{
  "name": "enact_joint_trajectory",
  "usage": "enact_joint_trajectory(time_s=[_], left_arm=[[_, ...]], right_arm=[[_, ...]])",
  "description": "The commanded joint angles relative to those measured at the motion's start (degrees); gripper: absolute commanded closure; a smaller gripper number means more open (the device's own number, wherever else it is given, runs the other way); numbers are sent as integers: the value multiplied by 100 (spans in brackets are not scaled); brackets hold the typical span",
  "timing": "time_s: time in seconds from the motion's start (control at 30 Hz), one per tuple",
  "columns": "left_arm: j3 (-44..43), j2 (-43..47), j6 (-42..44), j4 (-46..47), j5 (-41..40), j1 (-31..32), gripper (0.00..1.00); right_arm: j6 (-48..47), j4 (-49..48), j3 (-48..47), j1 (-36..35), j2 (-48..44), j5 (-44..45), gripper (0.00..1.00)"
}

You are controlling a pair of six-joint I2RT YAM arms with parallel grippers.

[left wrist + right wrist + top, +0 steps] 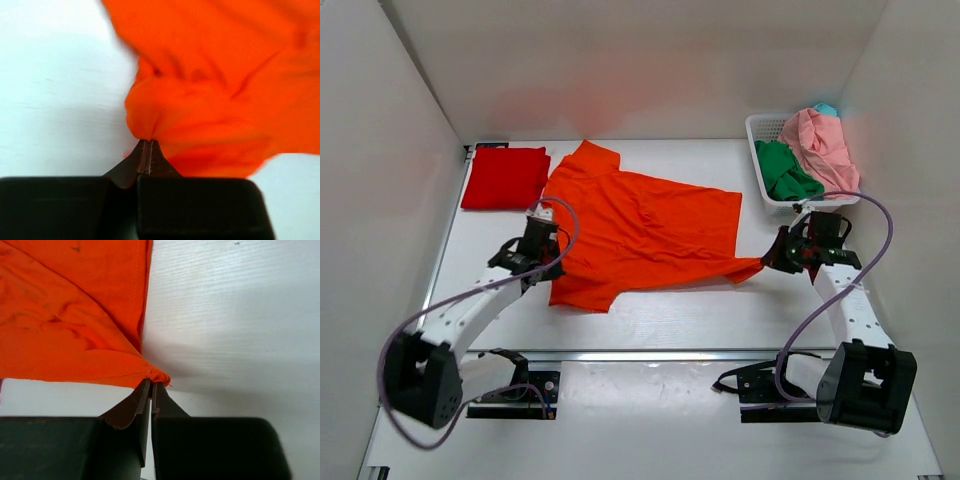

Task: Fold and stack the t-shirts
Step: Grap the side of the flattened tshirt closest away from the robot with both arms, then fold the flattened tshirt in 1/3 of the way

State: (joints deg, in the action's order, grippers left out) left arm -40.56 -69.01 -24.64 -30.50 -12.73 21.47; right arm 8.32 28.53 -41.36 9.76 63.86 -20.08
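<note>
A bright orange t-shirt (640, 235) lies spread across the middle of the table. My left gripper (548, 252) is shut on a bunched fold of the orange t-shirt (200, 100) at its left edge; the left gripper (145, 142) pinches cloth between its tips. My right gripper (772, 258) is shut on the shirt's near right corner, which is pulled to a point. In the right wrist view the right gripper (152, 385) holds that hem corner of the orange t-shirt (70, 320). A folded red t-shirt (505, 177) lies at the far left.
A white lattice basket (761, 128) stands at the far right with a green shirt (785, 172), a pale pink shirt (823, 145) and a bit of teal cloth (827, 108) in it. White walls enclose the table on three sides.
</note>
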Motion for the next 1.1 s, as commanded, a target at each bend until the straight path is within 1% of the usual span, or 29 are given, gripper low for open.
enact_joint_trajectory(time_s=[0.0, 0.1, 0.23, 0.3, 0.37, 0.5, 0.57, 0.63, 0.8, 0.97, 1.07], left_arm=[[-470, 932, 170, -859, 78, -240, 100], [-585, 1486, 144, -1045, 60, -433, 100], [-997, 1987, 196, -1300, 165, -706, 100], [-1278, 1971, 249, -1537, 210, -706, 100], [-1384, 1979, 311, -1669, 280, -663, 100], [-1236, 2225, 293, -1740, 368, -697, 100], [-1174, 2313, 320, -1810, 507, -750, 100], [-1113, 2366, 355, -1942, 473, -742, 100], [-964, 2524, 355, -1968, 587, -741, 100], [-560, 2454, 347, -1662, 597, -759, 100], [-340, 2358, 320, -1372, 596, -855, 100]], right_arm=[[-155, 327, -381, -132, -163, -40, 100], [-67, 486, -407, -307, -479, -6, 100], [-102, 819, -592, -229, -962, -101, 100], [-207, 1065, -793, -159, -1094, -154, 100], [-278, 1355, -925, -193, -1077, -120, 100], [-269, 1629, -839, -465, -1217, 56, 100], [-217, 1812, -786, -536, -1314, 30, 100], [-146, 2014, -750, -633, -1393, 4, 100], [258, 2533, -663, -1160, -1568, 477, 100], [188, 2648, -293, -985, -1640, 399, 100], [337, 2605, -328, -985, -1561, 680, 100]])
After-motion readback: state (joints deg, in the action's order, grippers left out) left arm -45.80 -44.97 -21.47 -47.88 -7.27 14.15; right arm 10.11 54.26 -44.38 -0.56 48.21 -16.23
